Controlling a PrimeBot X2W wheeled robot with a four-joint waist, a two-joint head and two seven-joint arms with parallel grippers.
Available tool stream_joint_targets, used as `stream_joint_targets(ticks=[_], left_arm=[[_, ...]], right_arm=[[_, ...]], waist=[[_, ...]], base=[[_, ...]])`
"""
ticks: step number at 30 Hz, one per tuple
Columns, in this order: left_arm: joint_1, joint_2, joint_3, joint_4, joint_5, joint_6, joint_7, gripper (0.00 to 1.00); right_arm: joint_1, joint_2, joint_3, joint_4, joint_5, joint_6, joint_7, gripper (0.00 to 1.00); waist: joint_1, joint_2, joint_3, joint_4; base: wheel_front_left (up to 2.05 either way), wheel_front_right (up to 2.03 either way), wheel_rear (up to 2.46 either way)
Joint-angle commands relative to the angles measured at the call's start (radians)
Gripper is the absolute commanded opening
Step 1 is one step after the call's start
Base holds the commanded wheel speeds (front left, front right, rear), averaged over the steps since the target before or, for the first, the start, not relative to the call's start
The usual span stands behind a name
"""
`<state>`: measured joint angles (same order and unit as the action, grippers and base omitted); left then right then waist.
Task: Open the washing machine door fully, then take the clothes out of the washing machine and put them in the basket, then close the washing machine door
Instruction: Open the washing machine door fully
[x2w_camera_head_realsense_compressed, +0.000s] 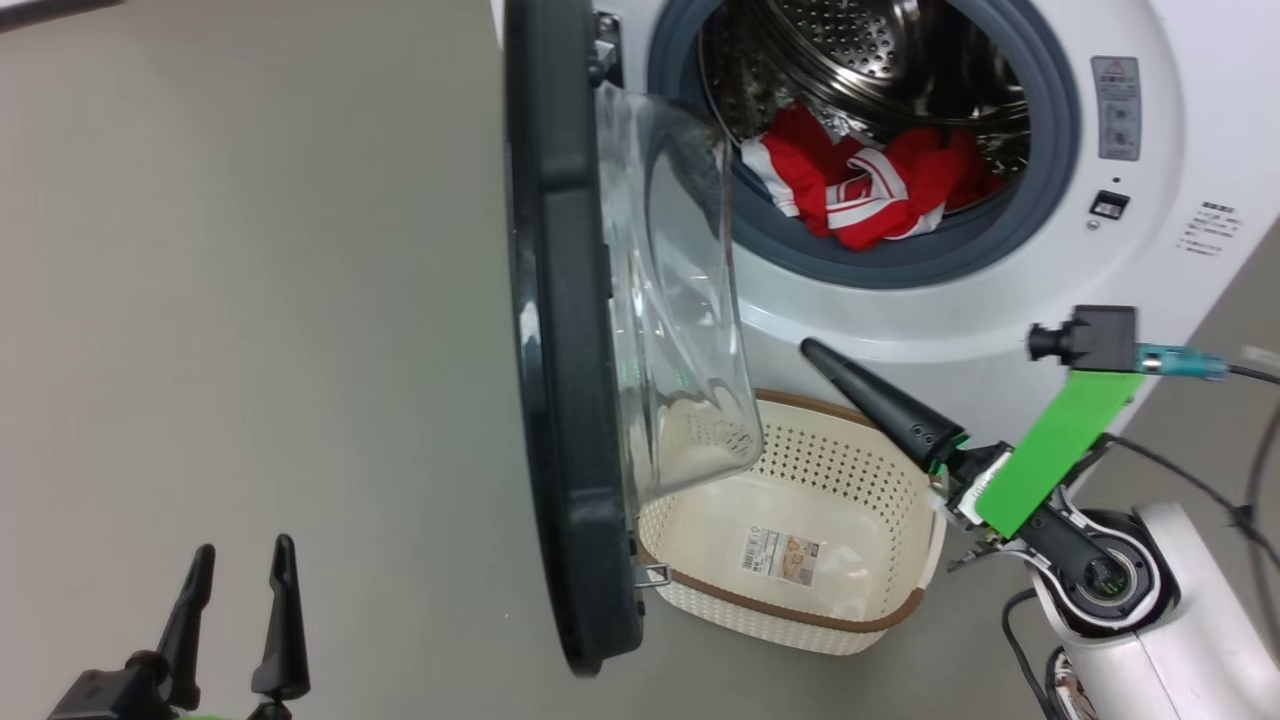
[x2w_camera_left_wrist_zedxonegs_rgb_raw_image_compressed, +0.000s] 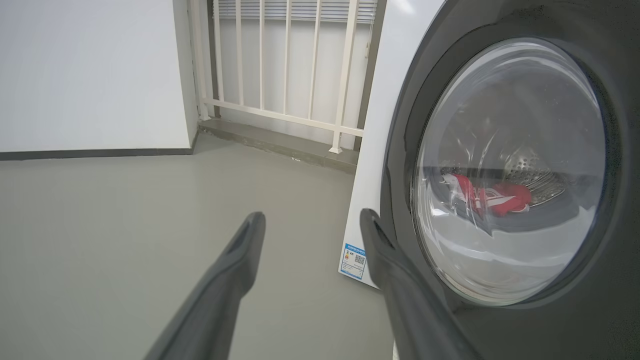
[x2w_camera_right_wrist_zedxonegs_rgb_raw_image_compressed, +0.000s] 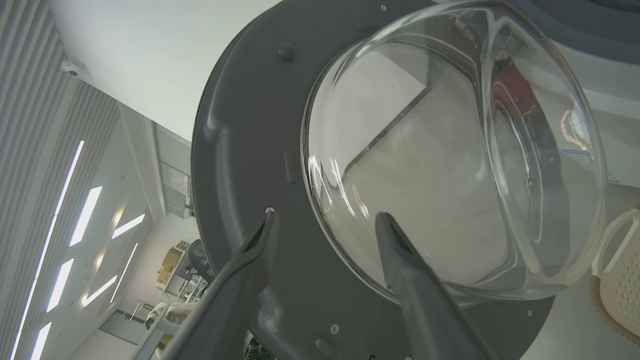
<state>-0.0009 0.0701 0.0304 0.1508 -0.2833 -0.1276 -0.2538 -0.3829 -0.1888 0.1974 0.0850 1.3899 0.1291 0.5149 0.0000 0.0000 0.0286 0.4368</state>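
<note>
Washing machine door stood swung out, edge-on in the head view, its glass bowl hanging over the left part of the basket. Whether it could open further, I could not tell.

Clothes lay in the washing machine, heaped at the front of the drum and partly on the gasket. The basket sat on the floor, empty, just before the machine and below the door.

Right gripper: fingers spread apart, nothing between them, pointed at the inner face of the door by the glass bowl. Contact with the door could not be judged.

Left gripper: fingers wide apart and empty, low on the outer side of the door, clear of it in the head view.

Risks, as judged:
- The door overhangs the basket, so a garment carried down from the drum could drape over the bowl or snag on the door's edge and land on the floor.
- The right arm must pass between bowl and gasket. A brush against the door could swing it back onto the arm.
- The basket looks light, so a nudge from the arm could slide it away from under the drop.
- Loose fabric may come out only in part, leaving a piece across the gasket that would block closing.
</note>
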Motion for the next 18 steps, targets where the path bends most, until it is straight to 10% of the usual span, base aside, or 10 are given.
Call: stream_joint_targets(ticks=[1,18], left_arm=[[-0.020,0.026,0.035,-0.027,0.005,-0.003,-0.008,1.00],[-0.020,0.027,0.038,-0.039,0.008,-0.003,-0.008,1.00]], right_arm=[[0.005,-0.002,0.017,-0.038,-0.016,0.002,-0.016,1.00],[0.114,-0.175,0.157,-0.039,-0.324,0.002,-0.542,1.00]], waist=[[0.0000,0.0000,0.003,-0.012],[0.0000,0.0000,0.004,-0.060]], base=[[0.00,0.00,0.00],[0.00,0.00,0.00]])
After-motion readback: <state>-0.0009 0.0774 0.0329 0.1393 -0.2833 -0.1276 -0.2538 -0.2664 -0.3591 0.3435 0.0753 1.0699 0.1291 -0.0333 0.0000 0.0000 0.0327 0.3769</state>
